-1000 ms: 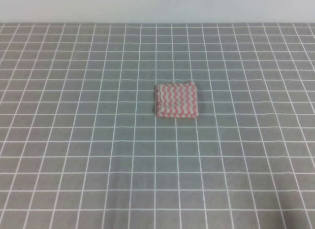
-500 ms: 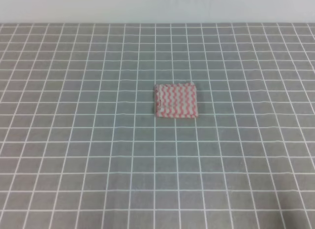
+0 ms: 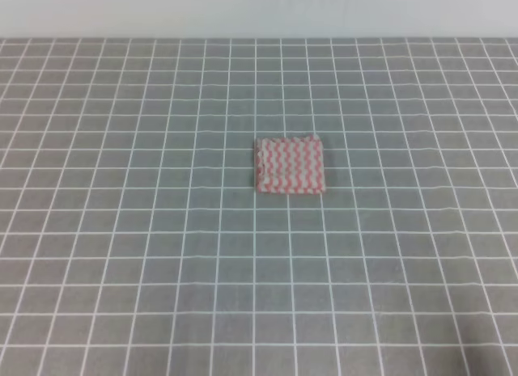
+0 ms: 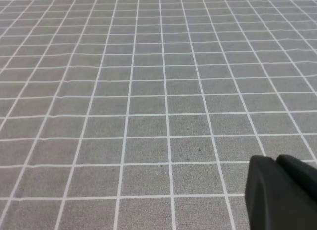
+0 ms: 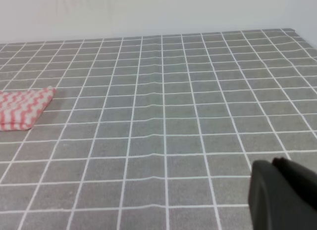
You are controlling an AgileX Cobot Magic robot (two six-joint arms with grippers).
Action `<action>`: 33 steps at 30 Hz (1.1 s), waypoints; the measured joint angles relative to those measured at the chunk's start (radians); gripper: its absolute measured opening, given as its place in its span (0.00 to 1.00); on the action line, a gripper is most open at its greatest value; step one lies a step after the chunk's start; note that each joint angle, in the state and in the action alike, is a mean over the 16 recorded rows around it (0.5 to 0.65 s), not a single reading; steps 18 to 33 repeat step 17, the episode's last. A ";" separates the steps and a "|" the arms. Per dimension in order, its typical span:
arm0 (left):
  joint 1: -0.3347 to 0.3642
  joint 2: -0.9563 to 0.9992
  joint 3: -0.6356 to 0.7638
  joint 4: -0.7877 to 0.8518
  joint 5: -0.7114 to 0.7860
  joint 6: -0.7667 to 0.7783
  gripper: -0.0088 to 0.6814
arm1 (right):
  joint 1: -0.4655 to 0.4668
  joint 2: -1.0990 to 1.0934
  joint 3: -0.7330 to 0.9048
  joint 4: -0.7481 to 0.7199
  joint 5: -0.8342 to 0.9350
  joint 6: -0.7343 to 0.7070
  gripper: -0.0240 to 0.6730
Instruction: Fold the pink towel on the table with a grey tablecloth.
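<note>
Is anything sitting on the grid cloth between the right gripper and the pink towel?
Nothing visible. In the right wrist view only bare grey tablecloth lies between the right gripper and the pink towel at the left edge. The high view shows the pink towel alone, already a small folded rectangle.

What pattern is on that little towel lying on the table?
The pink towel has pink-and-white wavy zigzag stripes, clearest in the exterior high view.

No readable text in any view.
Tablecloth carries only a plain white grid; towel only pink-and-white zigzag stripes. No labels, brands, numbers or signs on either.
</note>
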 joint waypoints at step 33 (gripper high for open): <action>0.000 0.004 -0.008 0.002 0.005 0.000 0.01 | 0.000 0.001 -0.002 0.000 -0.001 0.000 0.01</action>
